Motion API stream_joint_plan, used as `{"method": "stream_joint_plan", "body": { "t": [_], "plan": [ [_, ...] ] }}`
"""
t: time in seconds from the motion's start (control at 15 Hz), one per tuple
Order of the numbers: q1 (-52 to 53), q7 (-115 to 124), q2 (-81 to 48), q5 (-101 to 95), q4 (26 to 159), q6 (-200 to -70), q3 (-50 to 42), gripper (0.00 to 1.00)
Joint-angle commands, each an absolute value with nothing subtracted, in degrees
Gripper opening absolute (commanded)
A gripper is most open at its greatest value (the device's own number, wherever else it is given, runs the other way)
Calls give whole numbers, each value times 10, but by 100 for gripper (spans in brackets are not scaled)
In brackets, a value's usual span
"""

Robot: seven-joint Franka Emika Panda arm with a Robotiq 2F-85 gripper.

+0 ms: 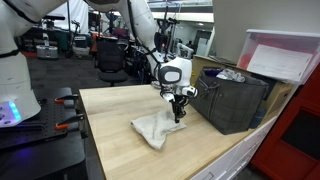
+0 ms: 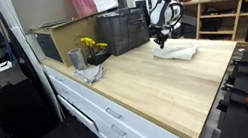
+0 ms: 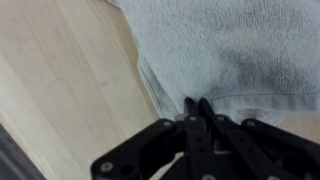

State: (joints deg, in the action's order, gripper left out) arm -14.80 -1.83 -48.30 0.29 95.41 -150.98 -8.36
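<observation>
Your end effector [image 1: 178,113] stands low over the towel [image 1: 150,130], which lies on the table [image 1: 105,135] a little in from the edge where the dark crate [image 1: 235,100] stands, and well away from the near corners. In the wrist view the two fingers [image 3: 190,120] are drawn together with almost no gap, their tips meeting right on the towel's [image 3: 230,50] hemmed border. You appear to have a pinch on that border, though the fabric between the pads is too thin to make out clearly.

As far as the pictures show, the reach and the closing on the cloth look done. The lift is not: in both exterior views the towel [image 2: 175,52] rests in a loose, rumpled heap on the wood, bunched slightly toward the end effector [image 2: 162,42], with none of it hanging clear.

Along the back edge of the table, toward the opposite corner, you have a metal cup [image 2: 76,59], yellow-handled tools in a black stand and a second grey cloth [image 2: 91,73] beside it, all well apart from your grip.
</observation>
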Motion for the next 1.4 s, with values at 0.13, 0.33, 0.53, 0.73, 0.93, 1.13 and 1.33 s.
{"method": "stream_joint_plan", "body": {
  "t": [0.13,0.33,0.53,0.73,0.93,1.13,1.33],
  "plan": [
    [-156,-10,-473,22,932,-1483,-81,0],
    [-150,1,-473,19,923,-1495,-91,0],
    [-143,18,-475,13,913,-1506,-105,0],
    [-130,44,-483,4,899,-1513,-128,14],
    [-120,62,-479,-2,901,-1513,-143,43],
    [-134,39,-450,15,921,-1477,-116,65],
    [-163,-15,-413,41,957,-1425,-66,86]
  ]
}}
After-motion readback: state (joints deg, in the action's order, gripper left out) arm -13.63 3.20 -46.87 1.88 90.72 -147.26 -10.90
